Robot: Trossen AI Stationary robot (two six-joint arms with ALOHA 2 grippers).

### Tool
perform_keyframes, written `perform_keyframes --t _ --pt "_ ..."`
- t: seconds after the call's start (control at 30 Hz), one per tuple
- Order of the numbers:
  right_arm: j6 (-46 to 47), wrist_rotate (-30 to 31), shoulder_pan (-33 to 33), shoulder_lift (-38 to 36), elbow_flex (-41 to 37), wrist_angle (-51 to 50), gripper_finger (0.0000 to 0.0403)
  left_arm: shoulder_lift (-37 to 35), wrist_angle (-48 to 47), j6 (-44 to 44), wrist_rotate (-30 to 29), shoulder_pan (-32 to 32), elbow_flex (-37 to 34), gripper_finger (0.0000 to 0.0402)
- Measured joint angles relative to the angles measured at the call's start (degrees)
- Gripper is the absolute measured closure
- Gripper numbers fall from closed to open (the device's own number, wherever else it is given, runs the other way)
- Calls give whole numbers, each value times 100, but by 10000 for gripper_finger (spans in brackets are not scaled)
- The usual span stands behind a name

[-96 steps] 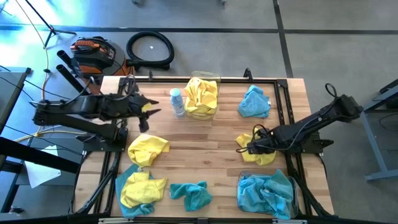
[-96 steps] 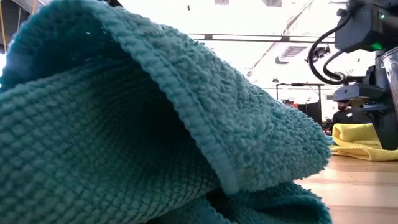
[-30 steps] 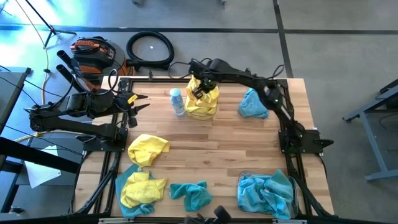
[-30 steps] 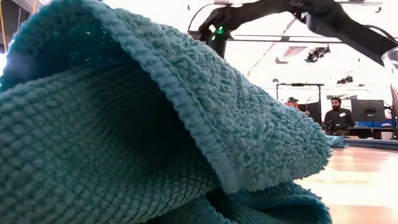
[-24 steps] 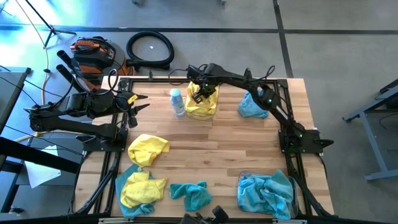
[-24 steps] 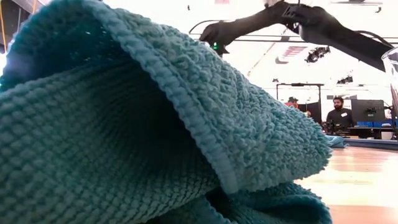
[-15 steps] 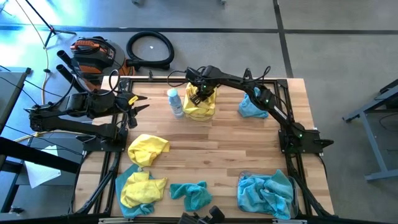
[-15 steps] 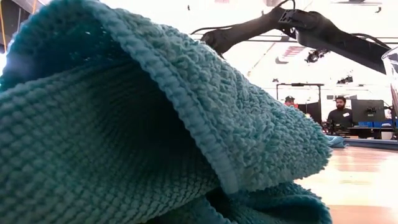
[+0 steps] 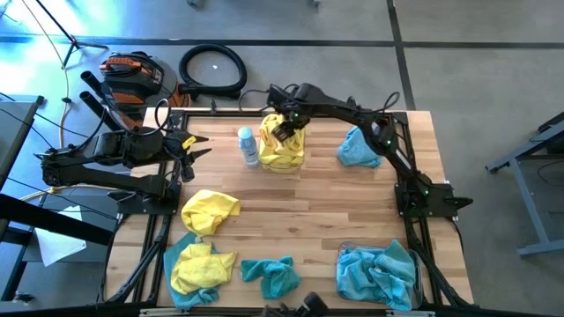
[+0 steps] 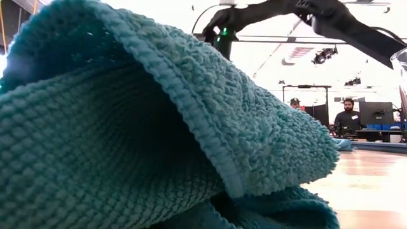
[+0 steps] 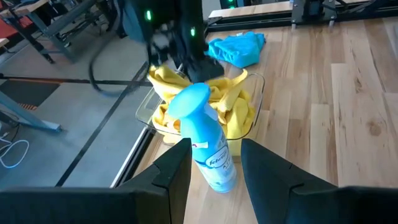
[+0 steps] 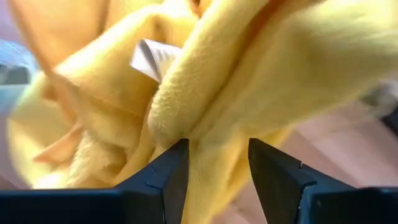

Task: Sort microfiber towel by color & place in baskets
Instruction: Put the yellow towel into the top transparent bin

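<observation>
Right wrist view: fingers (image 12: 165, 177) parted (yellow towel (image 12: 249, 74) between).

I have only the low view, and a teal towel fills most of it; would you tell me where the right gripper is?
Observer: The right gripper is over the basket at the far edge, down among the yellow towels in it.
Operator: Are its jaws shut?
Observer: No, the right wrist view shows them apart, with yellow cloth just beyond them.
Operator: And the left gripper?
Observer: The left gripper waits at the left side, jaws open, facing a spray bottle.
</observation>
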Motion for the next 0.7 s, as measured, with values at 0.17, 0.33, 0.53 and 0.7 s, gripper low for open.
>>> perform_keyframes --t 0.17,0.33,0.53,0.7 --pt "-36 367 52 -560 0 -114 251 0 1 -43 0 0 0 273" --pt "-47 388 192 -708 -4 -108 260 0 2 -149 0 0 0 273" --pt "425 313 453 -676 -896 531 265 2 2 -232 0 0 0 273" --pt "474 -2 579 -671 -2123 1820 265 2 2 -241 -2 0 0 273"
